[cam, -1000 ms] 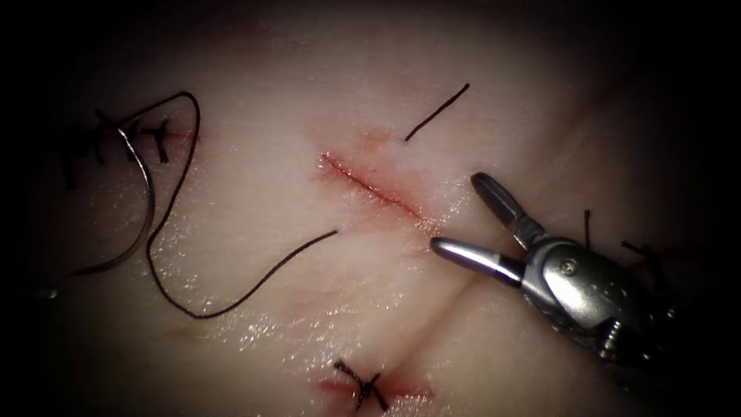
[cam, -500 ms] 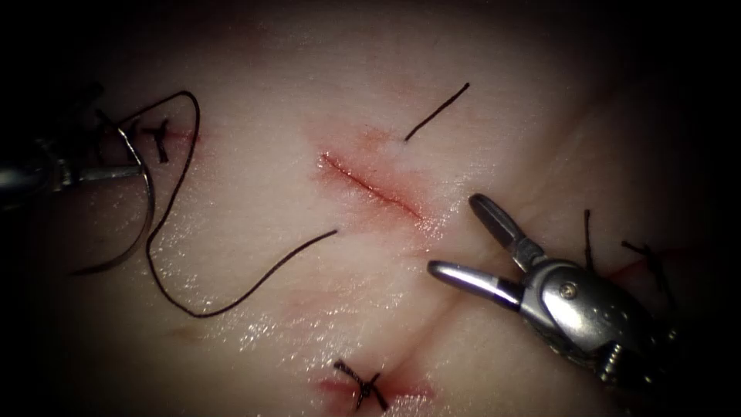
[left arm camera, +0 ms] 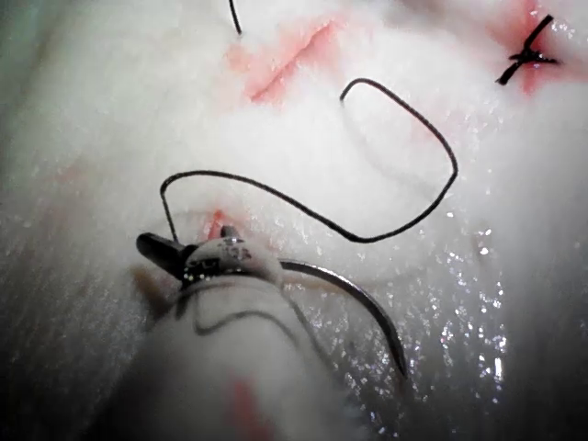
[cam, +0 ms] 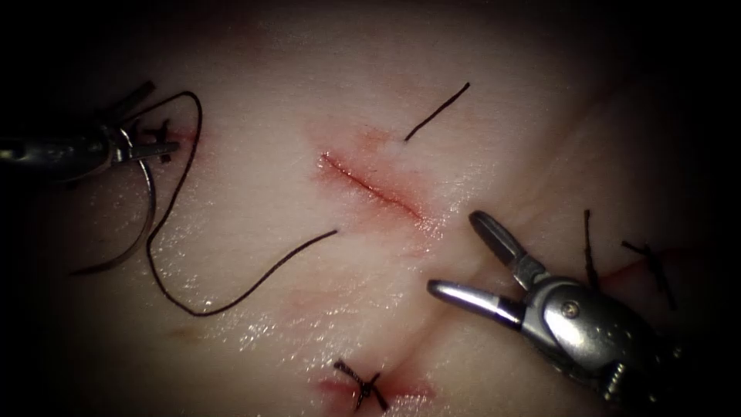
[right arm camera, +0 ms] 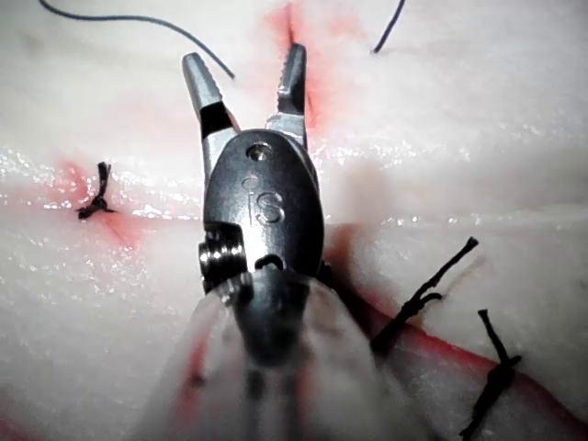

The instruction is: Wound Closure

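The left gripper (cam: 143,147) is open around the curved needle (cam: 147,212) near its thread end, far left of the cut (cam: 370,188); the needle is lying on the tissue (cam: 255,232), not in it. The thread (cam: 231,297) is looping across the tissue toward the cut. The right gripper (cam: 451,255) is hovering spread and empty, just right of the cut's lower end.

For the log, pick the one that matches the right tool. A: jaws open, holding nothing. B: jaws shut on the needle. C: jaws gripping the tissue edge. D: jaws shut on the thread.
A: the right tool has its jaws spread apart, with nothing between them, right of the cut.
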Robot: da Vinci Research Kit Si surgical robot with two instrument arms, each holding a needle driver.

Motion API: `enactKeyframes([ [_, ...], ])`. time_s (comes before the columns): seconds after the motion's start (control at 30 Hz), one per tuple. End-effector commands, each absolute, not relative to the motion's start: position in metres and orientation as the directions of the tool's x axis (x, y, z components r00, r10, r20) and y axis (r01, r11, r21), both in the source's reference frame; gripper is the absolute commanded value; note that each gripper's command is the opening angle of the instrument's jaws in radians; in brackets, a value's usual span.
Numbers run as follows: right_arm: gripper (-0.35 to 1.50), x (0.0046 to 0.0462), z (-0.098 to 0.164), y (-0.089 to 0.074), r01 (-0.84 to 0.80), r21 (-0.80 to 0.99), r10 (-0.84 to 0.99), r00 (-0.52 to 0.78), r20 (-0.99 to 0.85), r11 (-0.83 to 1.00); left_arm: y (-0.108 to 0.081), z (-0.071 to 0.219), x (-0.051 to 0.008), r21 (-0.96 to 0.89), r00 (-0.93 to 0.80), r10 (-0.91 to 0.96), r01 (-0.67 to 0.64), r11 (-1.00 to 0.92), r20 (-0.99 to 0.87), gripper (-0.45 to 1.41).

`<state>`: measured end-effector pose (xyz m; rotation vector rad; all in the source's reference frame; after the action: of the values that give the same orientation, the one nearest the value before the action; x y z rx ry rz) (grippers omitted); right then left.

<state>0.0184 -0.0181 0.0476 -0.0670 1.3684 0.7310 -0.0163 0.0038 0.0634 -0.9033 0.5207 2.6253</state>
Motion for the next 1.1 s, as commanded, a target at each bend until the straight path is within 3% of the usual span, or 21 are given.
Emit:
enactKeyframes([
  [0.03, 1.11, 0.0192, 0.0481, -0.0183, -0.506, 0.365, 0.433, 0.019, -0.901, 0.782, 0.0041, 0.0641, -0.0168, 0.235, -0.751, 0.173, -0.403, -0.884, -0.637, 0.51],
  [0.2, 1.08, 0.0193, 0.048, -0.0184, -0.505, 0.365, 0.434, 0.022, -0.901, 0.782, 0.005, 0.0646, -0.0164, 0.237, -0.755, 0.176, -0.405, -0.883, -0.632, 0.41],
  [0.27, 1.06, 0.0193, 0.0479, -0.0185, -0.506, 0.365, 0.434, 0.022, -0.901, 0.782, 0.0051, 0.0645, -0.0164, 0.236, -0.754, 0.177, -0.405, -0.883, -0.632, 0.25],
  [0.3, 1.03, 0.0194, 0.0479, -0.0186, -0.505, 0.365, 0.435, 0.024, -0.9, 0.782, 0.0051, 0.0643, -0.0164, 0.234, -0.755, 0.181, -0.406, -0.883, -0.631, 0.02],
  [0.43, 1.01, 0.0197, 0.0479, -0.0186, -0.506, 0.364, 0.437, 0.029, -0.899, 0.782, 0.0048, 0.0633, -0.0166, 0.225, -0.733, 0.184, -0.422, -0.878, -0.654, -0.45],
  [0.77, 0.96, 0.0204, 0.0477, -0.0192, -0.516, 0.374, 0.449, 0.025, -0.893, 0.771, 0.0045, 0.06, -0.0166, 0.205, -0.692, 0.193, -0.448, -0.87, -0.695, -0.45],
  [0.83, 0.84, 0.0206, 0.0474, -0.0199, -0.517, 0.371, 0.448, 0.027, -0.893, 0.771, 0.0042, 0.0595, -0.0168, 0.198, -0.687, 0.191, -0.446, -0.873, -0.701, -0.45],
  [0.9, 0.59, 0.0209, 0.0469, -0.0205, -0.512, 0.371, 0.454, 0.041, -0.89, 0.775, 0.0039, 0.0588, -0.017, 0.19, -0.676, 0.189, -0.444, -0.875, -0.712, -0.45],
  [0.97, -0.35, 0.0214, 0.046, -0.0213, -0.496, 0.365, 0.458, 0.074, -0.886, 0.788, 0.0035, 0.058, -0.0173, 0.181, -0.662, 0.186, -0.444, -0.877, -0.726, -0.45],
  [1.1, -0.35, 0.0231, 0.0442, -0.0216, -0.455, 0.215, 0.334, 0.197, -0.922, 0.864, 0.0029, 0.0562, -0.0184, 0.167, -0.64, 0.173, -0.435, -0.885, -0.748, -0.45],
])
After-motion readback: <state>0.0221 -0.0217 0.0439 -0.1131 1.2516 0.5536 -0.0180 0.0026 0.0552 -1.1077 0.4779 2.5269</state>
